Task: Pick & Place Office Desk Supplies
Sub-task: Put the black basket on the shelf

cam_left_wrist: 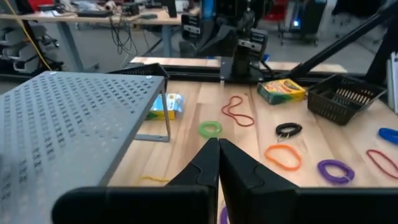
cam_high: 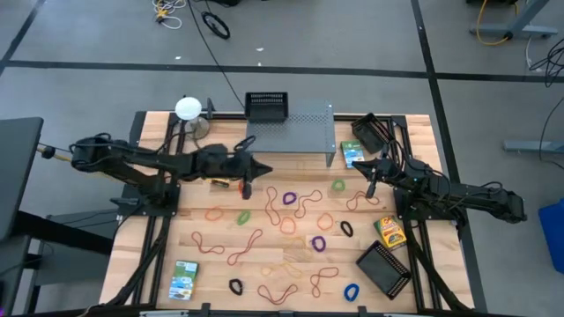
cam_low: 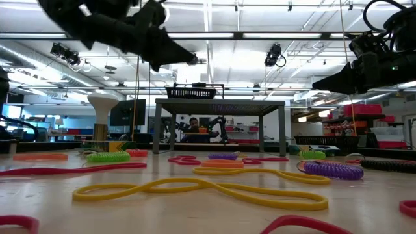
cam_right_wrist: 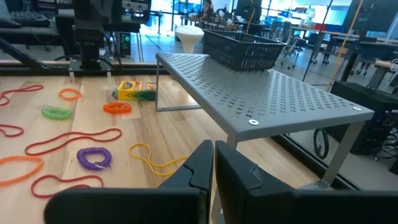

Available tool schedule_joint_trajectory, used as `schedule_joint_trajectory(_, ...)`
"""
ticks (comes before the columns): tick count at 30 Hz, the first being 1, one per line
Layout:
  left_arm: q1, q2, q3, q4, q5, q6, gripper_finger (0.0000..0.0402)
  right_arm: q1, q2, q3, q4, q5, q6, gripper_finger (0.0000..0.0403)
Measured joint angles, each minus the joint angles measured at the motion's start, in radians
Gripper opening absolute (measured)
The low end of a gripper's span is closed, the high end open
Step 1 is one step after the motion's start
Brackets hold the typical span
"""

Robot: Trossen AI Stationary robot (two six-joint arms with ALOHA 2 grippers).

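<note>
Both grippers up off the table with jaws together on nothing, left gripper (cam_high: 248,188) above the rubber bands (cam_high: 295,201) strewn across the wood, right gripper (cam_high: 371,188) waiting nearby; next, probably, opening and dropping onto one band.

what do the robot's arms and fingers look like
Both arms are dark, nearly black, jointed links with cables along them. The left gripper and right gripper each end in two matte black, wedge-shaped fingers tapering to narrow tips, without visible markings. A yellowish fitting shows at the left arm's far end.
</note>
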Motion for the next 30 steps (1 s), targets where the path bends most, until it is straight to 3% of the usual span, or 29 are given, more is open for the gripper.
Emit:
schedule_joint_trajectory(8,-0.016,-0.093,-0.243,0.291,-0.004,-0.008,0.0011,0.0,0.0,0.0,0.001,0.0,0.0,0.0027)
schedule_joint_trajectory(14,-0.016,-0.159,-0.367,0.386,-0.036,-0.005,0.0011,0.001,0.0,0.0,0.018,-0.004,0.043,0.0027)
schedule_joint_trajectory(30,-0.017,-0.22,-0.416,0.396,-0.086,0.003,0.0011,0.001,0.003,0.0,0.085,-0.077,0.35,0.0027)
